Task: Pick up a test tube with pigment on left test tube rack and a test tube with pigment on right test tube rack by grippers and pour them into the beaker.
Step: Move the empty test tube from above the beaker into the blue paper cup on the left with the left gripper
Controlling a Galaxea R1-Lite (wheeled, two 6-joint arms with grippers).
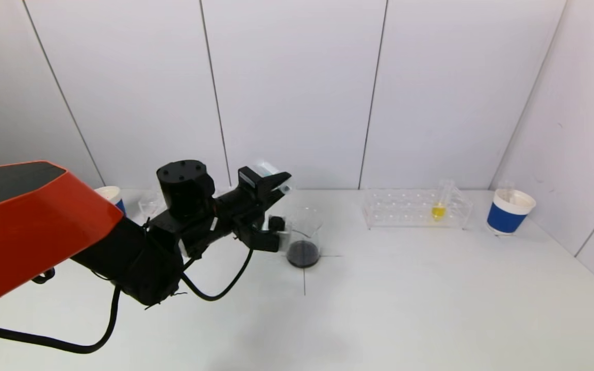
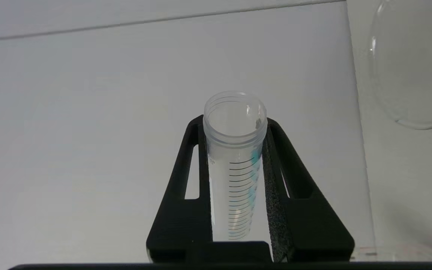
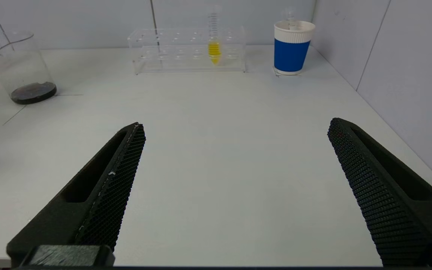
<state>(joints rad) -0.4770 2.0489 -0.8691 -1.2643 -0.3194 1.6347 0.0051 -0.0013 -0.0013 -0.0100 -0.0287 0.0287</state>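
Observation:
My left gripper (image 1: 276, 185) hangs just left of the glass beaker (image 1: 304, 234), shut on a clear graduated test tube (image 1: 270, 169) held tipped over. In the left wrist view the tube (image 2: 234, 168) sits between the black fingers (image 2: 186, 180); it looks empty, with only cyan traces on its wall. The beaker holds a dark layer of liquid (image 1: 303, 253) at its bottom. The right test tube rack (image 1: 415, 210) carries one tube with yellow pigment (image 1: 438, 210). My right gripper (image 3: 236, 124) is open over bare table, far short of that rack (image 3: 186, 52) and out of the head view.
A blue-and-white paper cup (image 1: 508, 212) stands right of the right rack, near the side wall. Another cup (image 1: 113, 197) and the clear left rack (image 1: 150, 203) sit behind my left arm, mostly hidden. A black cross is marked on the table under the beaker.

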